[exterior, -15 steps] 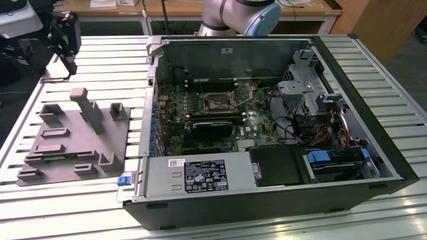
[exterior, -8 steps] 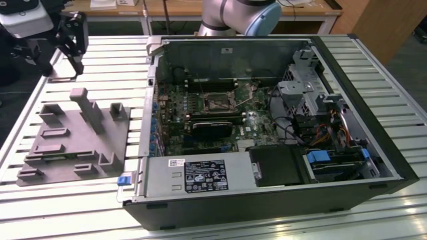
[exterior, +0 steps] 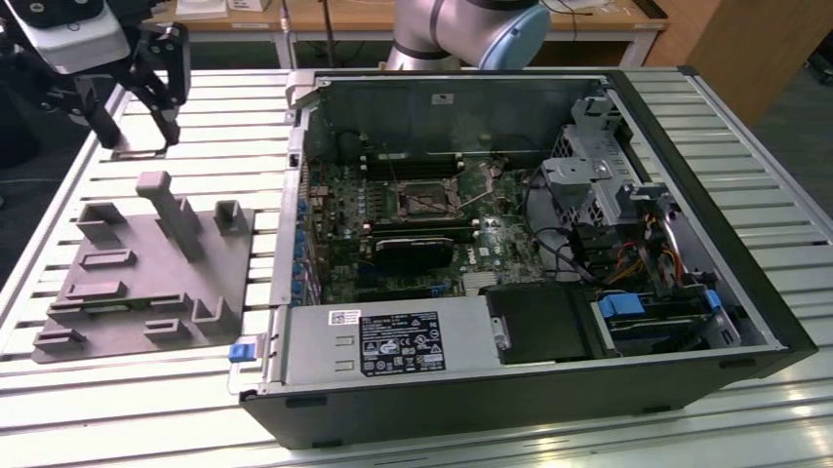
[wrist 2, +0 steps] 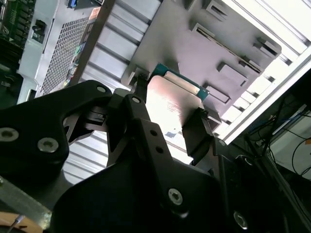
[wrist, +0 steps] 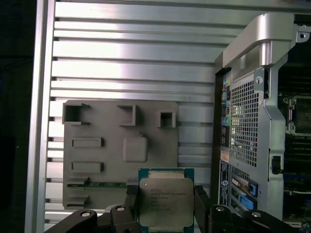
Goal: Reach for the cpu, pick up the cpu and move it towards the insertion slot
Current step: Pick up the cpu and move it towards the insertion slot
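Gripper [wrist: 165, 196] clamped on cpu [wrist: 165, 206] by two opposite edges, above grey fixture block [wrist: 121, 145], well apart from insertion slot [exterior: 427, 200]. Risk: thin edge hold slips or tilts chip; computer case [exterior: 729, 292] wall could snag it

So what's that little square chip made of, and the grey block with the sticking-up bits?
The cpu, held in the gripper: a dull silvery lid that catches light, so probably metal, on a green board rim. The grey block: matte, even grey, looks like plastic, though I can't be sure.
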`<action>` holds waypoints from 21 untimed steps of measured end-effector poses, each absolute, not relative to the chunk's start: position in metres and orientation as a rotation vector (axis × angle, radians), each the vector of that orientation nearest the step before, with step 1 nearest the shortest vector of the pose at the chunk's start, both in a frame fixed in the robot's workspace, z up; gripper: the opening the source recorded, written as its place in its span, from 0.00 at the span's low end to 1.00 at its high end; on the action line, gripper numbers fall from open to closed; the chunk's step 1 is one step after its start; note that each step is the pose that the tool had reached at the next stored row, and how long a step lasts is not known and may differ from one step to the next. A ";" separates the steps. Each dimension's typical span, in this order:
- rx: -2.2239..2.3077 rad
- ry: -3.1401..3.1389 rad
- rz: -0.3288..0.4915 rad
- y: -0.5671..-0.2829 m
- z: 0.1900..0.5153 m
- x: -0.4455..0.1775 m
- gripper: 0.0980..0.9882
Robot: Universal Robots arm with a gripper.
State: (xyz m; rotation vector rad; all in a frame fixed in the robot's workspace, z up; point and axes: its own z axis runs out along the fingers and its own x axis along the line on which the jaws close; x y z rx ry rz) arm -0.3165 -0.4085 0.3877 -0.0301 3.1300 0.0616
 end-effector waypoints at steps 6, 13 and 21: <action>-0.030 3.130 0.062 -0.409 0.388 -0.304 0.49; -0.030 3.130 0.062 -0.409 0.388 -0.290 0.49; -0.030 3.130 0.062 -0.408 0.388 -0.269 0.49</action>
